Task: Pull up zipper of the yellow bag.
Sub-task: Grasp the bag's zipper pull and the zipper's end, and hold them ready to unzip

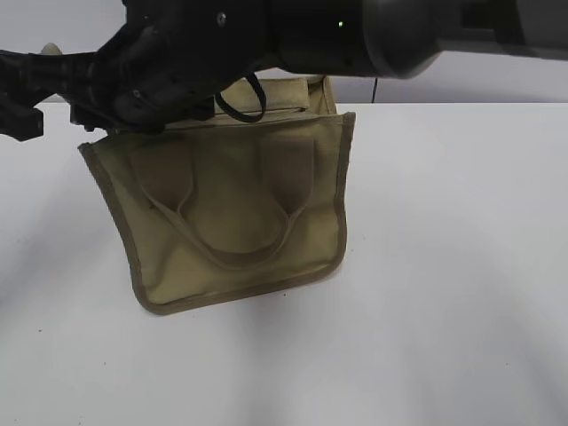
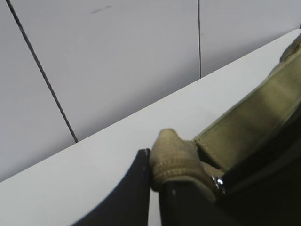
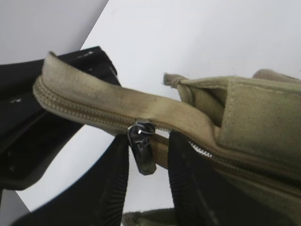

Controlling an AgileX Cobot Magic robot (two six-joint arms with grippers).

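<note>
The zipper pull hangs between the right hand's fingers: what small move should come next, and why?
Probably close the right hand on the pull. It hangs loose between the open fingers, not yet gripped, while the left hand already pinches the end of the zipper strip to brace it.

A plain white surface (image 1: 444,266) is seen, lit evenly with soft shadows. Behind it a pale grey wall (image 2: 117,61) is divided by thin dark vertical seams (image 2: 42,75).
</note>
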